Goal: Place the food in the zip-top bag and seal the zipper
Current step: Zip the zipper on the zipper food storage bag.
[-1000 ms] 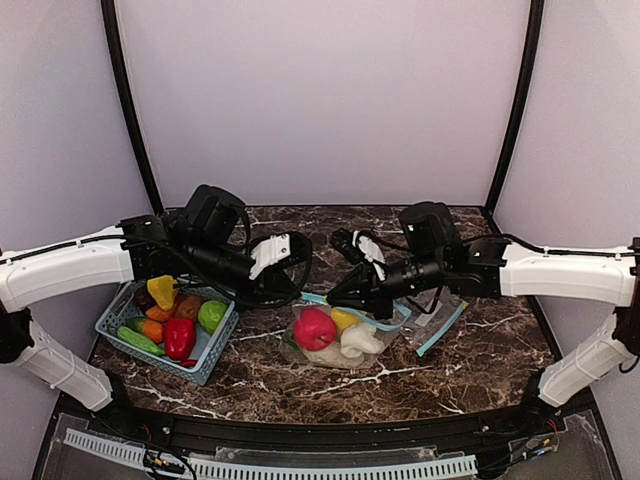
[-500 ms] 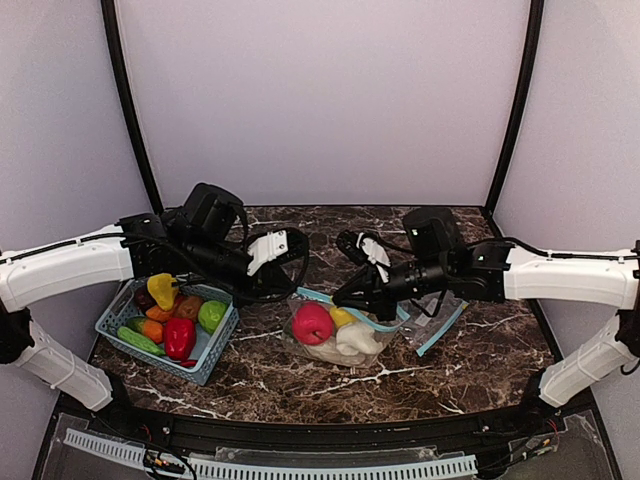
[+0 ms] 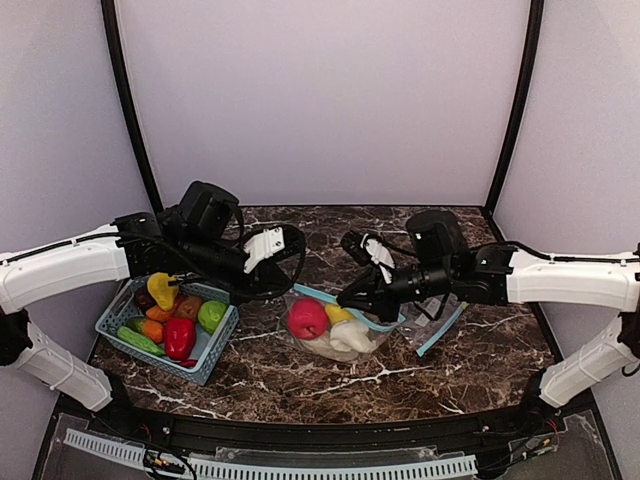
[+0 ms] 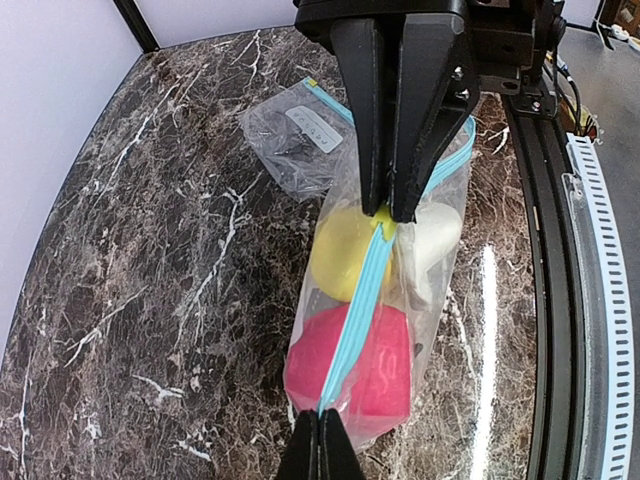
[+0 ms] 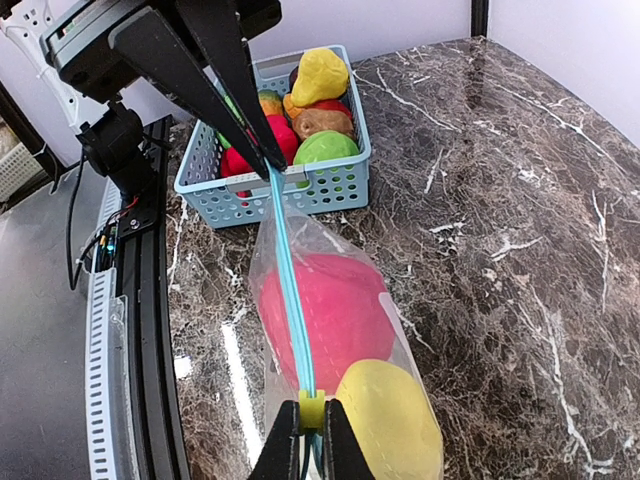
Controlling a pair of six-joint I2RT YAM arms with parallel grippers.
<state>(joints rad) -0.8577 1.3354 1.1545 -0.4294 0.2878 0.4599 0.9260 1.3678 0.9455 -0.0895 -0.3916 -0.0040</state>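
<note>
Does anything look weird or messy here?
A bit. The left pincer and right pincer pinch the zipper of the bag taut between them, yet lots of food sits in the basket. A spare bag lies wrinkled on the table beside it.

no legible text in view

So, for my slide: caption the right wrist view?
Left gripper pinches one end of the bag's zipper, right gripper its slider; red, yellow food inside.
</note>
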